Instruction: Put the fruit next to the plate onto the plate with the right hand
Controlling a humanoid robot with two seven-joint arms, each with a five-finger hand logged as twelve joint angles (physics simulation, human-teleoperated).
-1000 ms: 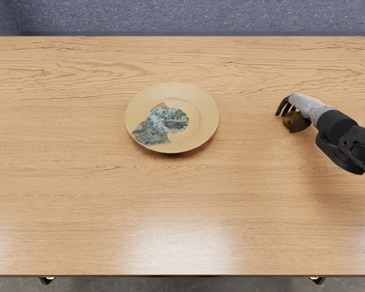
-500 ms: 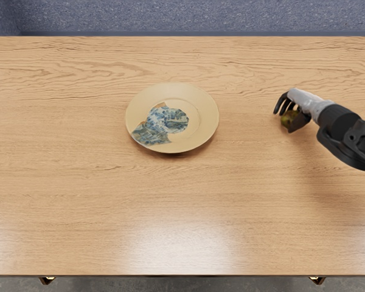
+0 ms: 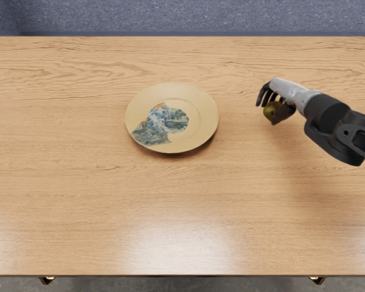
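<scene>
A broad wooden table [image 3: 170, 213] of pale, wavy grain is seen, and a round, shallow tan plate [image 3: 204, 103] with a mottled blue-grey patch at its centre is set on it. To the plate's right, well apart from it, the grey right hand [image 3: 275, 103] is closed with dark curled fingers around a small, rounded yellow-green fruit [image 3: 269, 111].

The right hand [image 3: 276, 103] is curled around a small yellow-green fruit [image 3: 270, 112], right of the tan plate [image 3: 205, 104] and apart from it. The plate lies mid-table [image 3: 170, 207], blue-patterned inside.
</scene>
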